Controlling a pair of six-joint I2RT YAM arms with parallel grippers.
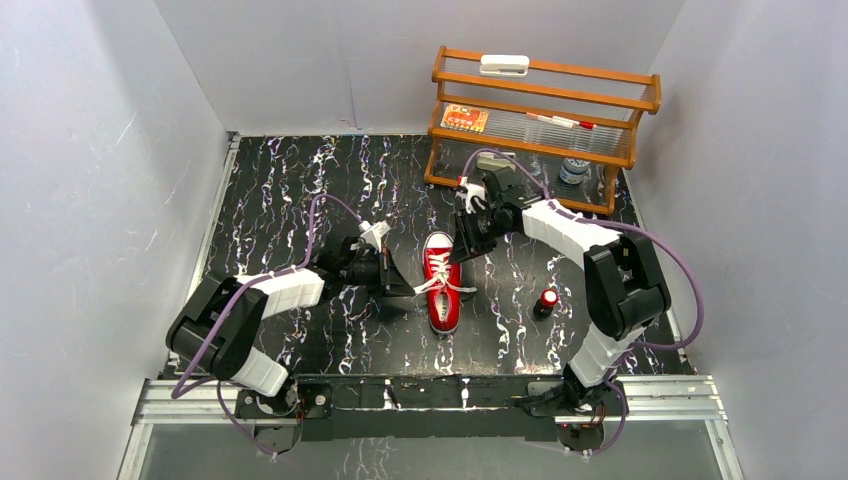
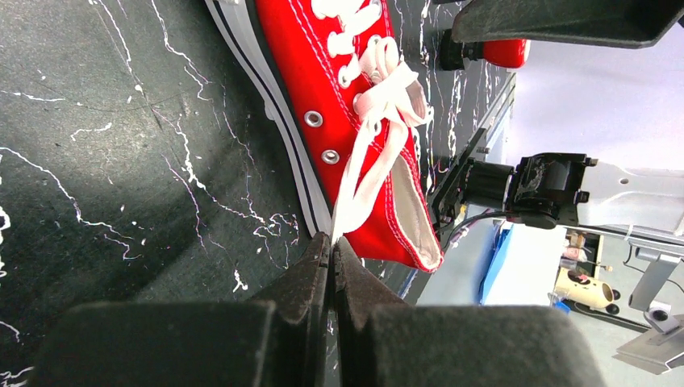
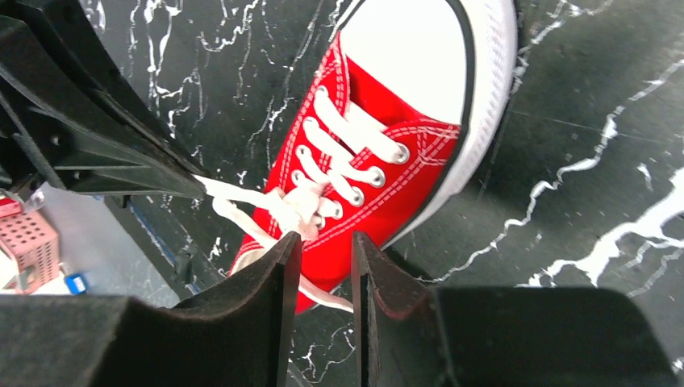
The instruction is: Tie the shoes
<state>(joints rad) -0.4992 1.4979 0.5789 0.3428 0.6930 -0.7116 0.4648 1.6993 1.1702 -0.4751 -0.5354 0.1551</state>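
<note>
The red sneaker (image 1: 441, 285) with white toe cap lies mid-table, toe pointing away. My left gripper (image 1: 408, 289) is at its left side, shut on a white lace (image 2: 356, 173) that runs taut from the top eyelets to my fingertips (image 2: 331, 244). The sneaker is in the upper middle of the left wrist view (image 2: 323, 72). My right gripper (image 1: 459, 256) hovers over the sneaker's right side near the toe. In the right wrist view the right gripper (image 3: 325, 242) is open by a narrow gap above the sneaker (image 3: 379, 173), with the other lace end (image 3: 332, 300) loose below it.
A small red-and-black cylinder (image 1: 547, 301) stands right of the sneaker. A wooden rack (image 1: 545, 110) with small items stands at the back right. The left gripper's fingers (image 3: 105, 137) show at the left of the right wrist view.
</note>
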